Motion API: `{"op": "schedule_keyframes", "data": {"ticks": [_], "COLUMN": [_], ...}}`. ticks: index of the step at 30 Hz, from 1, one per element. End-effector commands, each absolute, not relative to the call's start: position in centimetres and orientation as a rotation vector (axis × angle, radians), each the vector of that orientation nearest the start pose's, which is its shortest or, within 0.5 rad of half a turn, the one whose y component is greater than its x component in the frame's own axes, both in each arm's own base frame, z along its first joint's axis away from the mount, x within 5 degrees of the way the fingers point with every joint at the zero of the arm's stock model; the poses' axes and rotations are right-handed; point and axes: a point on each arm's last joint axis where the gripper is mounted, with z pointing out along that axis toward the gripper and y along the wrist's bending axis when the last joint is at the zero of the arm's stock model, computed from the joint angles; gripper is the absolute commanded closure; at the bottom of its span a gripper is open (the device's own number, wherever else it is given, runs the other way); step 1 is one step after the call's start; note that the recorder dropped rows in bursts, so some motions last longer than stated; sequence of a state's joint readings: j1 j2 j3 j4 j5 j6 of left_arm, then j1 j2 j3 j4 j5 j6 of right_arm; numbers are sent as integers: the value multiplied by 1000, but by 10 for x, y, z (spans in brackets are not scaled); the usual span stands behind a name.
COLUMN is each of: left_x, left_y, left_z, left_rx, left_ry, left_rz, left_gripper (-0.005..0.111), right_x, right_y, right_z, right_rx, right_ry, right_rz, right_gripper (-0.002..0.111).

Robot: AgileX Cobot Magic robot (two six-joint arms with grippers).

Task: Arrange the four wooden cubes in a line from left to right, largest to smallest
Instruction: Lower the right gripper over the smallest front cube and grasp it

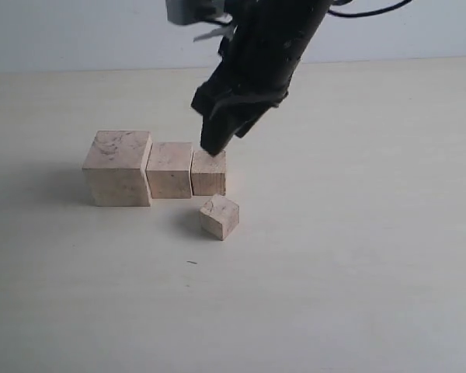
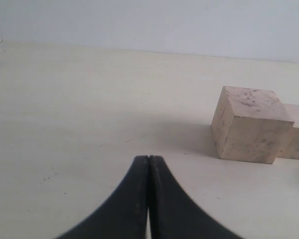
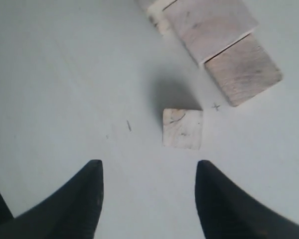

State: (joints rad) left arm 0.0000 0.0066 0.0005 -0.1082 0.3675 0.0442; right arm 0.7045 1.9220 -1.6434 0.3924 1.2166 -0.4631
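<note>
On the pale tabletop [image 1: 357, 256] the largest cube [image 1: 118, 167], second cube [image 1: 169, 169] and third cube [image 1: 209, 172] touch in a row, the smallest cube [image 1: 220, 216] skewed just in front; the right gripper [image 3: 149, 168] has jaws apart, the left gripper [image 2: 148, 160] jaws together.

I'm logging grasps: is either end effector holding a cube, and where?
Nothing is held. The left end effector is shut empty; the right end effector is open, with the smallest cube lying free.

Pale table [image 1: 357, 272]: three cubes [image 1: 169, 169] touching in row; smallest cube [image 1: 220, 216] apart, turned askew.
</note>
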Motion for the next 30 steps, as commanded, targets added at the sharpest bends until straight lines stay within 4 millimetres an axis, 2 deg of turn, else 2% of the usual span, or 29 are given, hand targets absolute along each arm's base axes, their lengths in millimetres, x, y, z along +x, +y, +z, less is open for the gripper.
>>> {"op": "schedule_keyframes", "data": {"ticks": [1,5,14,22,30], "left_x": [53,53,53,53,53], "left_y": [-3,-3,-3,-3,-3], "left_z": [181,181,181,181,181], "left_rx": [-26,-26,-26,-26,-26], "left_ry": [1838,1838,1838,1838,1838], "left_rz": [-73,-73,-73,-73,-73], "left_gripper": [107,107,107,107,107], "right_x": [272,275,287,287,288], "right_y": [289,291,296,299,300], "right_z": [234,213,169,148,142], "right_rx": [-1511,-1457,-1513,-1545,-1548], "right_ry": [2635,2601,2609,2636,2648], "right_rz": [509,480,390,385,391], "right_gripper": [45,35,34,34,34]}}
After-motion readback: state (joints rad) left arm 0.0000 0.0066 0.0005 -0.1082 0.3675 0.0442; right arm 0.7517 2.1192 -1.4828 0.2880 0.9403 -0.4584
